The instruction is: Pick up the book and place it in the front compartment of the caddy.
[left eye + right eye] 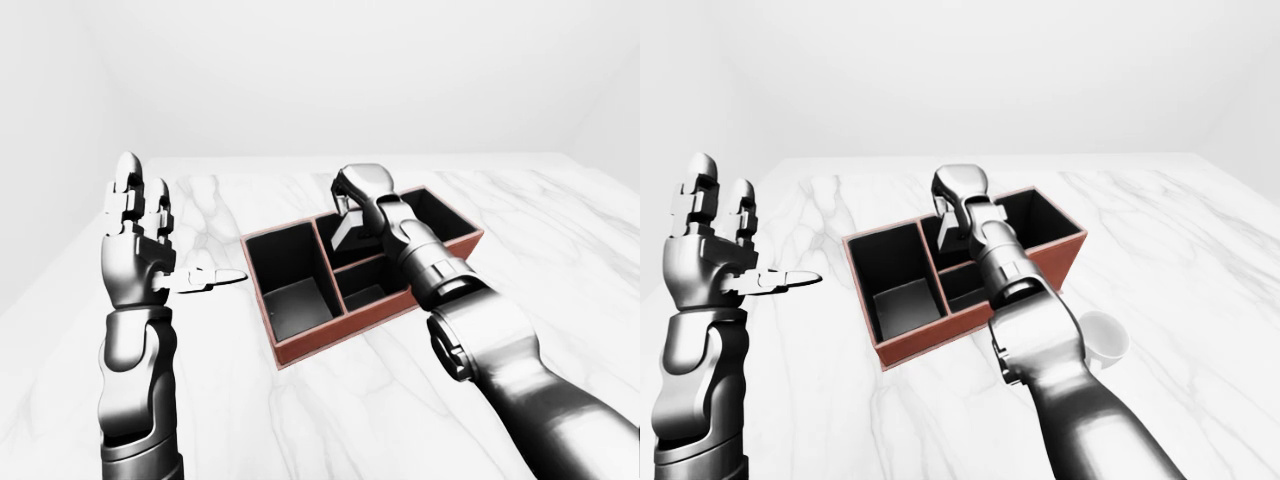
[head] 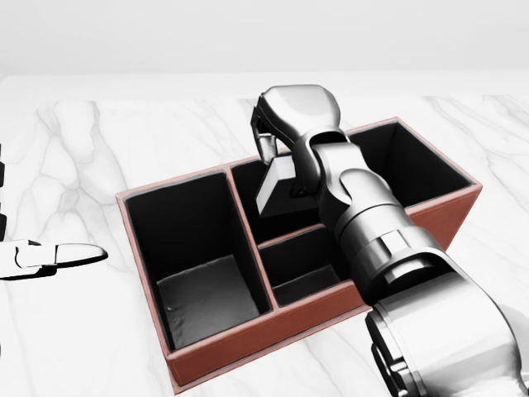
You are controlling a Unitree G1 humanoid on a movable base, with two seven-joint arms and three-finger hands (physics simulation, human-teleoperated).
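Note:
The caddy is a red-brown box with black compartments on the marble table: a large one at the left of the head view, two small ones in the middle, one at the right. My right hand is shut on the top edge of the grey book. The book hangs tilted, its lower end dipping into the upper middle compartment. My left hand is raised far left of the caddy, open, fingers up and holding nothing.
The white marble table stretches all around the caddy. A white cup stands to the right of the caddy, beside my right forearm in the right-eye view. A pale wall rises beyond the table's top edge.

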